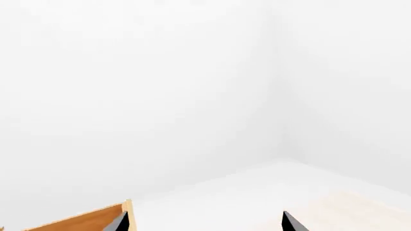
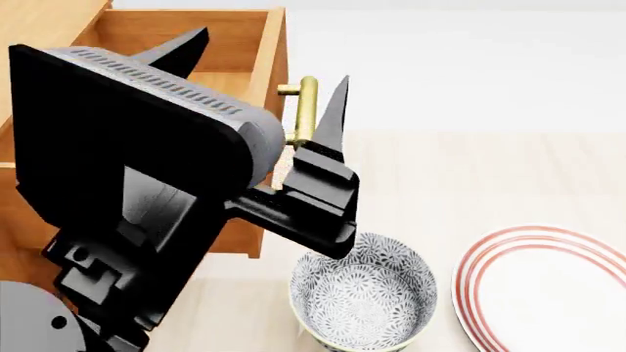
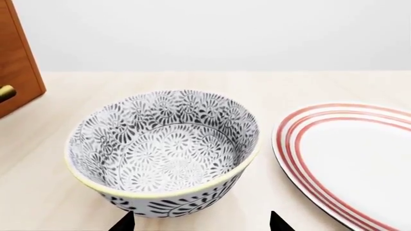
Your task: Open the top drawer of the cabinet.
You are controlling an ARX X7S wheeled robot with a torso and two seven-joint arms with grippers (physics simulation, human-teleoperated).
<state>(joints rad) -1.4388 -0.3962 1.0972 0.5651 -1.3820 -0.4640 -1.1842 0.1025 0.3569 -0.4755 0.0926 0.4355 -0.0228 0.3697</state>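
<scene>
The cabinet stands at the left of the head view. Its top drawer is pulled out, showing the lighter wood box inside. The drawer's brass bar handle stands on its front. My left gripper is open and straddles the drawer front, with one finger over the inside and the other just beyond the handle. In the left wrist view the left gripper is open, with a drawer corner beside one fingertip. My right gripper is open and empty, close to the patterned bowl.
A patterned bowl sits on the light wood table near the cabinet, also in the right wrist view. A red-rimmed white plate lies to its right. A cabinet corner with a lower brass handle shows in the right wrist view.
</scene>
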